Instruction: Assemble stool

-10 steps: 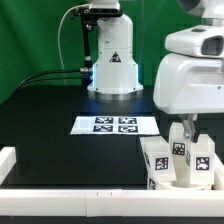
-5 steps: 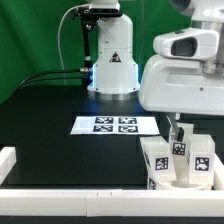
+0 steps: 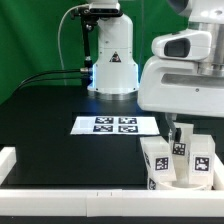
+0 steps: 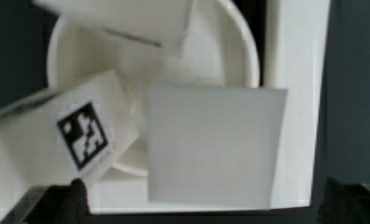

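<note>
The white stool stands at the exterior view's right front. Its round seat (image 3: pixel 186 181) lies flat, and three chunky tagged legs (image 3: pixel 202 156) stand up from it. My gripper (image 3: pixel 182 133) hangs right above the legs, its big white hand filling the upper right. In the wrist view the seat (image 4: pixel 93 70) shows as a white disc. One leg carries a black-and-white tag (image 4: pixel 75 128), and a plain-faced leg (image 4: pixel 217 140) lies between my dark fingertips (image 4: pixel 57 205). My gripper (image 4: pixel 200 206) is open, with a gap on either side of that leg. It holds nothing.
The marker board (image 3: pixel 115 124) lies flat mid-table on the black surface. The arm's white base (image 3: pixel 110 60) stands behind it with cables running to the left. A long white rail (image 3: pixel 70 172) borders the front edge, and another rail (image 4: pixel 299 60) runs beside the stool.
My gripper hand has shifted toward the exterior view's left and slightly down over the stool's legs. In the last half second it has barely moved. The jaws stay open.
</note>
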Controlling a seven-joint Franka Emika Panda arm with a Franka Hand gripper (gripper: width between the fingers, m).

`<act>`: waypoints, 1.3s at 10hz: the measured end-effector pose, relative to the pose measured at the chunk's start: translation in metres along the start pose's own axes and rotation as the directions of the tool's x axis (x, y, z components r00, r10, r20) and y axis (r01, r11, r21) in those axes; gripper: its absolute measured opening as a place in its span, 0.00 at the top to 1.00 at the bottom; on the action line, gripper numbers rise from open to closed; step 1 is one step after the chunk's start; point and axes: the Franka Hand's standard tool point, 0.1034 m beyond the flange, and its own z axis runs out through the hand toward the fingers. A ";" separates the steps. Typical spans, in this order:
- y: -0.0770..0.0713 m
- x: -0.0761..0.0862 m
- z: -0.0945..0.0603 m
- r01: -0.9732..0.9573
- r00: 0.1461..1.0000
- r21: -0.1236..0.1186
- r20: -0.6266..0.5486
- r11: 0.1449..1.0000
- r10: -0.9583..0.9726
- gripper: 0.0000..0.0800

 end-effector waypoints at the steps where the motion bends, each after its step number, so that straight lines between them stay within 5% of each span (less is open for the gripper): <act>1: 0.002 0.000 0.003 -0.015 1.000 -0.001 0.004 1.000 0.015 0.19; 4: 0.003 0.000 0.003 -0.016 1.000 -0.001 0.003 1.000 0.016 0.22; 5: 0.003 0.000 0.003 -0.041 0.999 -0.002 0.003 0.999 0.041 0.46; 6: 0.003 0.001 0.003 -0.041 0.999 -0.002 0.003 0.999 0.041 0.58; 9: 0.003 0.000 0.003 -0.266 0.964 0.000 0.004 0.964 0.266 0.58; 10: 0.003 0.001 0.003 -0.393 0.919 0.010 0.011 0.919 0.393 0.58; 13: -0.007 -0.001 0.003 -0.799 0.601 0.030 0.042 0.600 0.798 0.58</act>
